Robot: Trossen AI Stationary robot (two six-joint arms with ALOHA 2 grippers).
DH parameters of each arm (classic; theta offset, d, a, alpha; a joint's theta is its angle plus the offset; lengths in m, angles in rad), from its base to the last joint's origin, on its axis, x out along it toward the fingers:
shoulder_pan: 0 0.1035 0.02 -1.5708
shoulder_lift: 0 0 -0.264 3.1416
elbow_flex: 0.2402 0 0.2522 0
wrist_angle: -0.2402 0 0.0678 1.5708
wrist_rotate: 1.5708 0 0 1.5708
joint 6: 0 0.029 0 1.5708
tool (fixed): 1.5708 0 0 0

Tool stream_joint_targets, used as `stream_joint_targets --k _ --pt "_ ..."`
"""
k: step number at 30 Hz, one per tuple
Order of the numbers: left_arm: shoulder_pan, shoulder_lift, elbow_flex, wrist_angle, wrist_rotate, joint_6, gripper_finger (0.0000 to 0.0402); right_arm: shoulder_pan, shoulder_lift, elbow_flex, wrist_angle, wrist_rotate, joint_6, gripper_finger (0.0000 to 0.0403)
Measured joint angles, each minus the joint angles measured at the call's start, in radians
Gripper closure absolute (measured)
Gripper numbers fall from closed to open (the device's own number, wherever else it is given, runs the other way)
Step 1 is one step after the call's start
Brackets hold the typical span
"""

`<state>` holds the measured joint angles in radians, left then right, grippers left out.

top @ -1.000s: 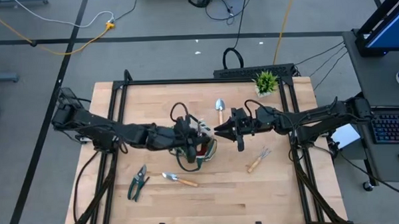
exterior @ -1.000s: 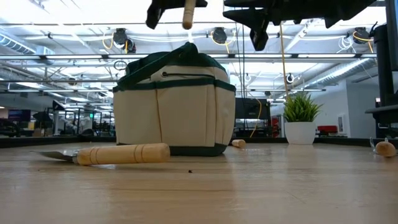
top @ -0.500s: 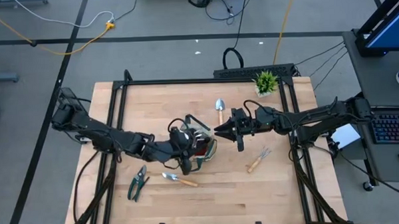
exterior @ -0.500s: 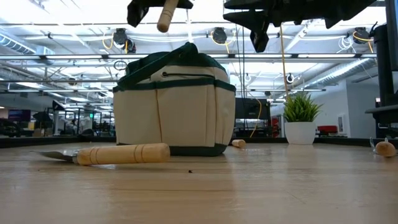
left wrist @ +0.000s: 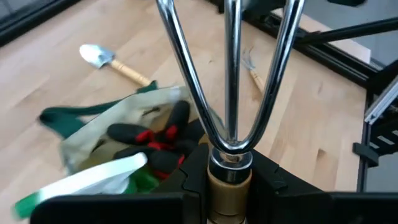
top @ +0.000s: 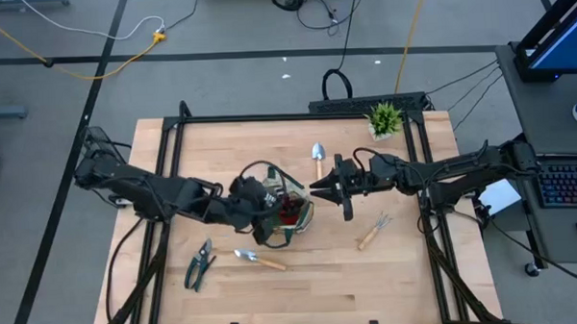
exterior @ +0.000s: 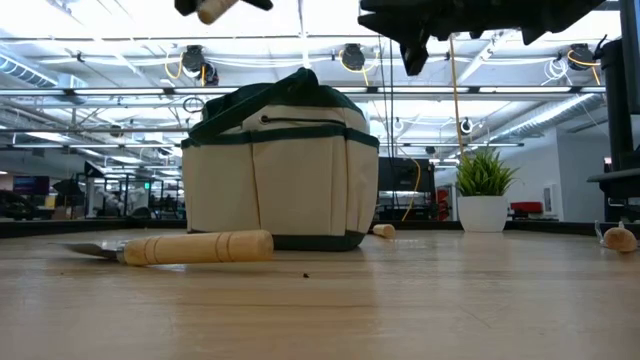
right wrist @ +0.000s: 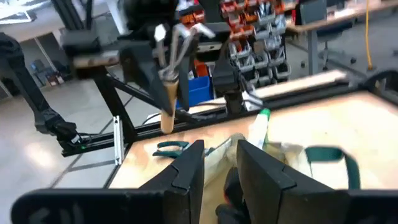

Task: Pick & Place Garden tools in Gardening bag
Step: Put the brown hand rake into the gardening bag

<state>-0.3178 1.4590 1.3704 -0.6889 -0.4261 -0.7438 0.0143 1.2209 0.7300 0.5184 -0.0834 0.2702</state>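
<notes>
Bag (exterior: 282, 165) khaki-tan, dark green trim

My left gripper (left wrist: 228, 180), clamped on the hand fork (left wrist: 227, 81), has swung back from above the middle of the bag (top: 288, 212) toward my left side of it. In the low view the fork's wooden handle (exterior: 211, 9) has slid from above the bag's top to high above its left end, tilted more.

A workshop-like lab: parts bins (right wrist: 258, 31), ceiling trusses (exterior: 120, 92), floor cables (top: 120, 33).
</notes>
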Motion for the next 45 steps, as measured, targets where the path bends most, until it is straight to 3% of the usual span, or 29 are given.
stream_joint_targets --k 10,20,24,34,38,45 --pt "0.126 0.000 0.106 -0.093 0.202 -0.156 0.0341 0.060 0.000 0.004 0.088 0.015 -0.359 0.0314" --pt "0.276 0.000 0.111 -0.017 0.429 -0.295 0.0341 0.167 0.001 0.100 0.021 0.259 -0.781 0.0314" --pt "0.313 0.000 0.111 0.066 0.481 -0.323 0.0341 0.193 0.000 0.115 0.031 0.296 -0.902 0.0314" --pt "0.377 0.000 0.111 0.183 0.533 -0.430 0.0341 0.234 0.000 0.115 0.038 0.323 -1.132 0.0305" --pt "0.386 0.000 0.111 0.203 0.533 -0.484 0.0341 0.239 0.000 0.115 0.037 0.374 -1.197 0.0270" --pt "0.385 0.020 0.112 0.266 0.535 -0.569 0.0341 0.238 0.013 0.115 0.044 0.375 -1.304 0.0206"
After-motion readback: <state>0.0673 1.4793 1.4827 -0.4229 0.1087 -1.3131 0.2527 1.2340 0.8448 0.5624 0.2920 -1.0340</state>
